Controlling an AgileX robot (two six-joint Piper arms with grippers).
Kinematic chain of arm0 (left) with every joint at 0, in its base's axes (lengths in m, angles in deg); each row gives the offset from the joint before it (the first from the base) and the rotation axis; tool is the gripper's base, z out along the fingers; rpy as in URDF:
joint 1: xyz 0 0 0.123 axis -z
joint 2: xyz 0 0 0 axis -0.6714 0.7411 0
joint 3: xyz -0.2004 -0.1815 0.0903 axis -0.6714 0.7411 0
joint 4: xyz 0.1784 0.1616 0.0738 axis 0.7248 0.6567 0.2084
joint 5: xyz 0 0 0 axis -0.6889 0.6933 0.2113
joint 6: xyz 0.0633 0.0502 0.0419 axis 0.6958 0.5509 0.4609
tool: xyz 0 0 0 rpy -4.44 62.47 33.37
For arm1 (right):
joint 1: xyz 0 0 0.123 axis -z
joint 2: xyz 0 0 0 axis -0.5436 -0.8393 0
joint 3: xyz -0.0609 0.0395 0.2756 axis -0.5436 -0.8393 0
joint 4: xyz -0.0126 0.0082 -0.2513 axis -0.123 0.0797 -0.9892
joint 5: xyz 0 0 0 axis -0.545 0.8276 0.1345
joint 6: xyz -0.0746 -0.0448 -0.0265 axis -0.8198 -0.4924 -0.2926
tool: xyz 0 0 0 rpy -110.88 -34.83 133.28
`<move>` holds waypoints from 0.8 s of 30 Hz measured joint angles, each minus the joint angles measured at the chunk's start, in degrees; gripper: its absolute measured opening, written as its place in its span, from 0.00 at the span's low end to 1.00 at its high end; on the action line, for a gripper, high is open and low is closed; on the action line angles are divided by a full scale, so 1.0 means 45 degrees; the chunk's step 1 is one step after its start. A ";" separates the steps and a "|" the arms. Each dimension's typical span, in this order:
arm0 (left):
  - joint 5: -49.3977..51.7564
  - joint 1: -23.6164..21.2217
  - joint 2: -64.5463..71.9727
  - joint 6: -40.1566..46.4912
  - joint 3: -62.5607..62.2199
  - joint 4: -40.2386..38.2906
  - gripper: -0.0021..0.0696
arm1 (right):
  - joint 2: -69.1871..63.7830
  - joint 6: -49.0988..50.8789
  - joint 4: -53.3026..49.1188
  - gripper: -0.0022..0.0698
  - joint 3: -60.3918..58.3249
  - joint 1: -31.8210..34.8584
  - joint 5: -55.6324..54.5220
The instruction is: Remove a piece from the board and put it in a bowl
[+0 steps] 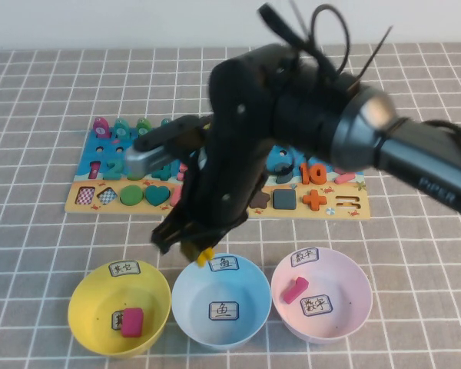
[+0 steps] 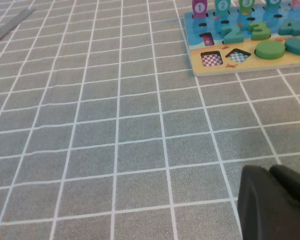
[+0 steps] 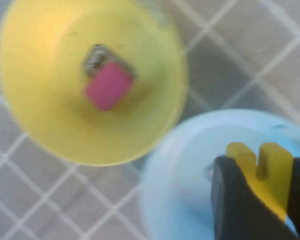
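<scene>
High view: board (image 1: 215, 201) lies mid-table, long edge parallel to the near edge. Yellow bowl (image 1: 119, 307), blue bowl (image 1: 221, 302) and pink bowl (image 1: 321, 294) stand in a row by the near edge, rims nearly touching. Right gripper (image 1: 194, 247) hangs above the blue bowl's far-left rim, clenched on the piece (image 1: 205, 254).

Left wrist view: left gripper (image 2: 272, 202) over bare cloth (image 2: 115, 140) off the board's left corner (image 2: 196, 70); fingers closed.

Right wrist view: piece (image 3: 262, 172) between the fingers (image 3: 235, 200), over the blue bowl (image 3: 190, 165); the yellow bowl (image 3: 50, 75) beside holds a pink block (image 3: 107, 85).
</scene>
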 joint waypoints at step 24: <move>0.0000 0.0000 0.0000 0.0000 0.0000 0.0000 0.02 | -0.0213 0.2367 0.0531 0.29 0.0000 -0.1067 -0.0746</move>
